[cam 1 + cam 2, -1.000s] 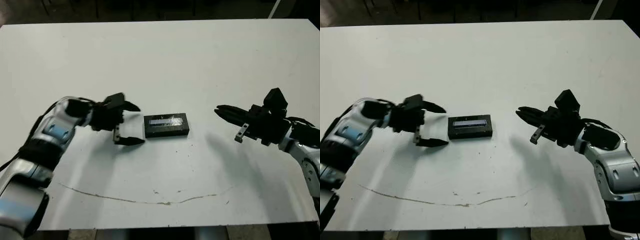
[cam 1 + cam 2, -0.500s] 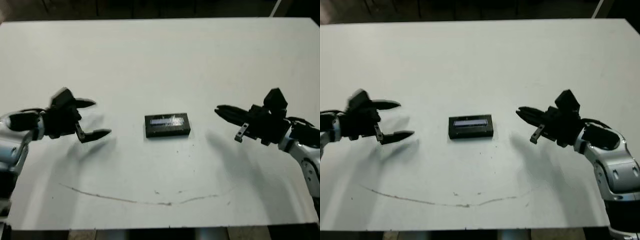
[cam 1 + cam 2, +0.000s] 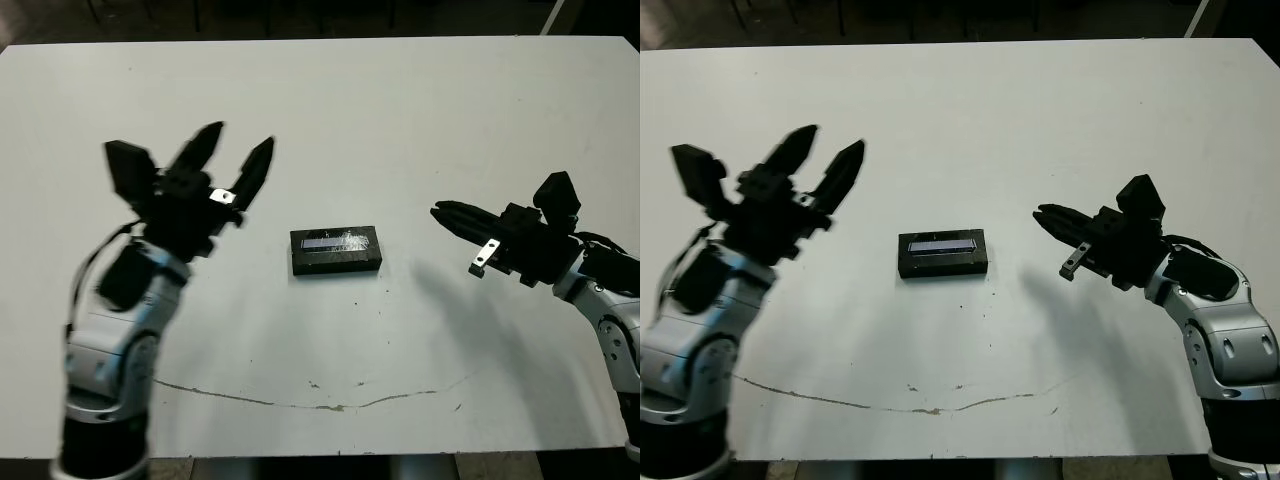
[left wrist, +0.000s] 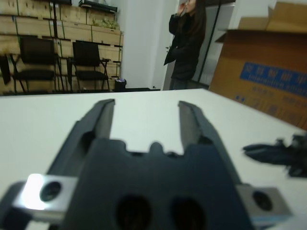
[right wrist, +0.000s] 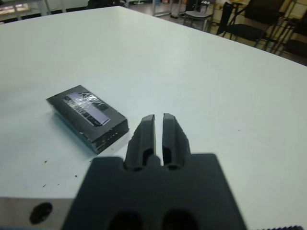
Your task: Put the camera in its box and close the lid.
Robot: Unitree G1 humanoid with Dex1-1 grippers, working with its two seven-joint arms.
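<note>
From the head camera, the white table [image 3: 400,110] carries one closed black package near its middle: the lid [image 3: 335,249], with its silvery strip facing up, sits flat on top of the box, whose tray is hidden beneath it; the camera cannot be seen anywhere in this view. The left gripper [image 3: 232,160] is raised off the table on the left, well apart from the lid, its two black fingers spread wide and pointing up and away; nothing is between them. The right gripper [image 3: 445,213] hangs low over the table on the right, pointing toward the lid but clear of it, its fingers pressed together and empty. A thin dark scratch [image 3: 330,403] curves across the table's near part.

In the left wrist view, the left gripper [image 4: 146,122] shows its two fingers [image 4: 103,120] standing well apart over bare table; the right gripper [image 4: 273,152] appears small and blurred off to one side; beyond the table stand a person in dark clothes [image 4: 187,43], black chairs [image 4: 29,60] and a cardboard carton [image 4: 268,67].

In the right wrist view, the right gripper [image 5: 158,129] has its fingers [image 5: 145,136] nearly touching, only a thin slit between them; the lid [image 5: 87,115] lies flat on the table near them, not touched.
</note>
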